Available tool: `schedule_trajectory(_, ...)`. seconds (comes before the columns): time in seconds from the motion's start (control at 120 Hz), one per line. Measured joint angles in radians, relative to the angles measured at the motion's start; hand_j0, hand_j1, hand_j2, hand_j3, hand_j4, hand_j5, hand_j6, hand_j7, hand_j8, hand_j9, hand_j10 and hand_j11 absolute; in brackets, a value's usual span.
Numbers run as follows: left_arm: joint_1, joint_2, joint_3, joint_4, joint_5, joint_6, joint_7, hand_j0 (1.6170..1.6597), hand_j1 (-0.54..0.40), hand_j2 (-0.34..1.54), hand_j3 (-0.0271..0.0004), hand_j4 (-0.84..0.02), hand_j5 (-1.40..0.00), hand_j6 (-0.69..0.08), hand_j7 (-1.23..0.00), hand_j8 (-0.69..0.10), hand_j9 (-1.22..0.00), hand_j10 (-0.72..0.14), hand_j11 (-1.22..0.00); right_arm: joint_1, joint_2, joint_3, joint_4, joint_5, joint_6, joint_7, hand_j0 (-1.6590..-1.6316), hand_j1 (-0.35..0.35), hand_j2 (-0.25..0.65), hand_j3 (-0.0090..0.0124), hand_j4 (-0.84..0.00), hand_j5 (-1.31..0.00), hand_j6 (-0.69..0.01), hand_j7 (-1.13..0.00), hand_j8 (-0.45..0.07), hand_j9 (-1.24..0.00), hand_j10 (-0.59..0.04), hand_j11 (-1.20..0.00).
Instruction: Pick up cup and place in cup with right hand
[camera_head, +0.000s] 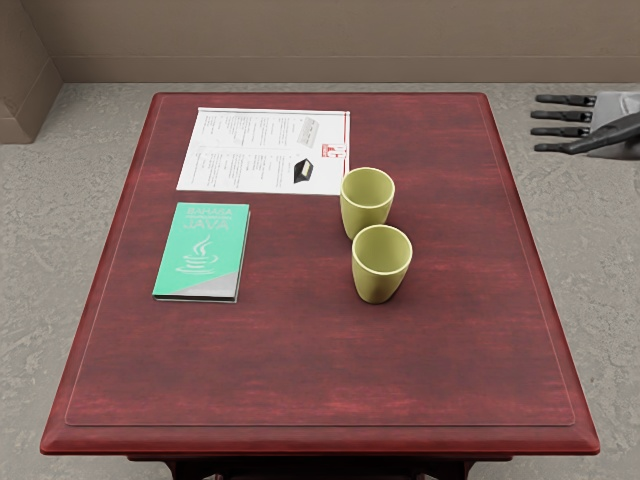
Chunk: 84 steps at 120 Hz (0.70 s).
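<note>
At the right edge of the head view, beyond the table's right side, my right hand (566, 124) shows with its fingers extended and holding nothing. Two yellow-green cups stand upright on the table, mouths up. The nearer cup (378, 287) is slightly right of the table's middle and overlaps the lower part of the farther cup (364, 209) in the picture; whether they touch I cannot tell. A wide stretch lies between the hand and both cups. No left hand shows.
The dark red table (330, 370) carries a green Java book (205, 245) on its left side. Behind the book lies a printed white sheet (235, 150), its right edge close to the farther cup. Beige walls (350, 40) rise behind the grey floor.
</note>
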Motion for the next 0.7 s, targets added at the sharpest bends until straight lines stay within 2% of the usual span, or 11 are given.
schedule_trajectory(0.142,0.000,0.000,0.000,0.000,0.000,0.000,0.000,1.6580,0.349,0.00,-0.0001,0.000,0.00,0.000,0.00,0.000,0.00,0.000,0.00,-0.007,-0.012,0.008,0.002,-0.002,0.000,0.000,-1.6580,-0.349,-0.001,0.0000,0.000,0.00,0.004,0.00,0.003,0.00,0.003,0.00)
schedule_trajectory(0.2,0.000,0.000,0.000,0.000,0.000,0.000,0.000,1.6581,0.349,0.00,-0.0001,0.000,0.00,0.000,0.00,0.000,0.00,0.000,0.00,0.007,-0.004,0.008,0.002,-0.011,0.000,0.000,-1.6580,-0.349,0.000,0.0000,0.000,0.00,0.005,0.00,0.004,0.00,0.003,0.00)
schedule_trajectory(0.358,0.000,0.000,0.000,0.000,0.000,0.000,0.000,1.6581,0.349,0.00,-0.0001,0.000,0.00,0.000,0.00,0.000,0.00,0.000,0.00,0.095,0.086,0.004,0.019,-0.202,0.000,0.000,-1.6580,-0.349,0.000,0.0000,0.000,0.00,0.004,0.00,0.004,0.00,0.003,0.00)
schedule_trajectory(0.425,0.000,0.000,0.000,0.000,0.000,0.000,0.000,1.6581,0.349,0.00,-0.0001,0.000,0.00,0.000,0.00,0.000,0.00,0.000,0.00,0.129,0.098,0.006,0.124,-0.296,0.000,0.000,-1.6580,-0.349,-0.001,0.0000,0.000,0.00,0.004,0.00,0.003,0.00,0.002,0.00)
schedule_trajectory(0.533,0.000,0.000,0.000,0.000,0.000,0.000,0.000,1.6581,0.349,0.00,-0.0001,0.000,0.00,0.000,0.00,0.000,0.00,0.000,0.00,0.192,0.055,0.009,0.432,-0.460,-0.005,0.000,-1.6580,-0.349,0.000,0.0000,0.000,0.00,0.002,0.00,0.002,0.00,0.001,0.00)
schedule_trajectory(0.575,0.000,0.000,0.000,0.000,0.000,0.000,0.000,1.6581,0.349,0.00,-0.0001,0.000,0.00,0.000,0.00,0.000,0.00,0.000,0.00,0.225,0.057,0.008,0.529,-0.536,-0.039,0.000,-1.6581,-0.349,0.000,0.0000,0.000,0.00,0.001,0.00,0.001,0.00,0.001,0.00)
schedule_trajectory(0.642,0.000,0.000,0.000,0.000,0.000,0.000,0.000,1.6581,0.349,0.00,-0.0001,0.000,0.00,0.000,0.00,0.000,0.00,0.000,0.00,0.262,0.112,0.004,0.622,-0.671,-0.115,0.000,-1.6581,-0.348,0.000,0.0000,-0.002,0.00,-0.001,0.00,-0.001,0.00,-0.001,0.00)
schedule_trajectory(0.7,0.000,0.000,0.000,0.000,0.000,0.000,0.000,1.6581,0.349,0.00,-0.0001,0.000,0.00,0.000,0.00,0.000,0.00,0.000,0.00,0.280,0.160,0.002,0.666,-0.753,-0.190,0.000,-1.6581,-0.309,-0.007,0.0000,-0.034,-0.04,-0.033,-0.04,-0.033,-0.04,-0.033,-0.04)
